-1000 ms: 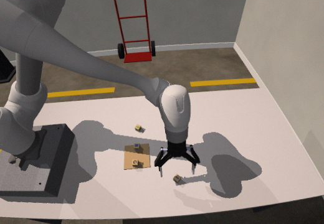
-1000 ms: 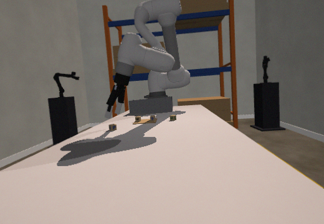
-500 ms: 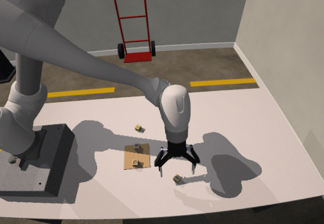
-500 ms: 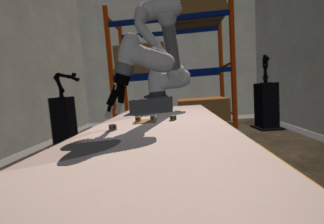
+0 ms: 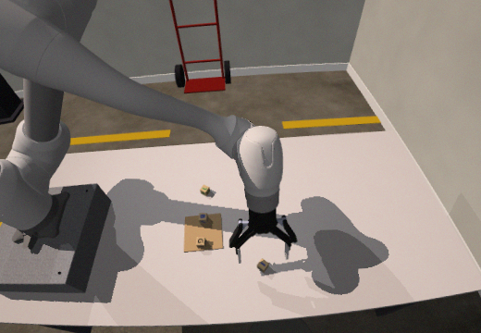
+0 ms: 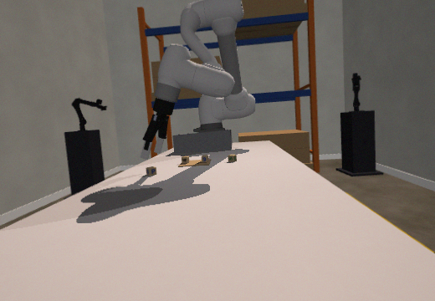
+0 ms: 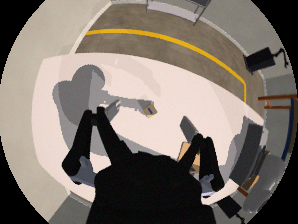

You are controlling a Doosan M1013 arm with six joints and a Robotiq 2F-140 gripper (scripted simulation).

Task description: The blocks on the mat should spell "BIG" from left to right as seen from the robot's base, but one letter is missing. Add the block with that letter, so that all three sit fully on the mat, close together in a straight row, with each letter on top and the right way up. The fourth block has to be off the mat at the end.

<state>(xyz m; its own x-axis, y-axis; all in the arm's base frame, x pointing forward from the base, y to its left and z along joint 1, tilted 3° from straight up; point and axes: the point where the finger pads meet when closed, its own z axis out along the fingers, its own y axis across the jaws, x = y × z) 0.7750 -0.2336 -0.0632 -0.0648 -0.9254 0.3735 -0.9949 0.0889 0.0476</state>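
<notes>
A tan mat (image 5: 203, 234) lies on the white table in front of my base. Two blocks sit on it with a gap between them: one with a blue letter (image 5: 203, 218) and one that reads G (image 5: 201, 241). They also show in the exterior view, as the blue-letter block (image 6: 204, 158) and the G block (image 6: 185, 159). A third block (image 5: 205, 190) lies off the mat on its far side. A fourth block with a blue letter (image 5: 264, 265) lies off the mat to the right; it is also in the exterior view (image 6: 151, 170) and the wrist view (image 7: 150, 108). My gripper (image 5: 262, 249) hangs open and empty above the table, between the mat and this block.
My grey base plinth (image 5: 51, 240) stands left of the mat. The table's front edge curves close below the fourth block. A red hand truck (image 5: 201, 32) stands by the far wall, and an orange and blue shelf rack (image 6: 268, 79) stands behind my arm.
</notes>
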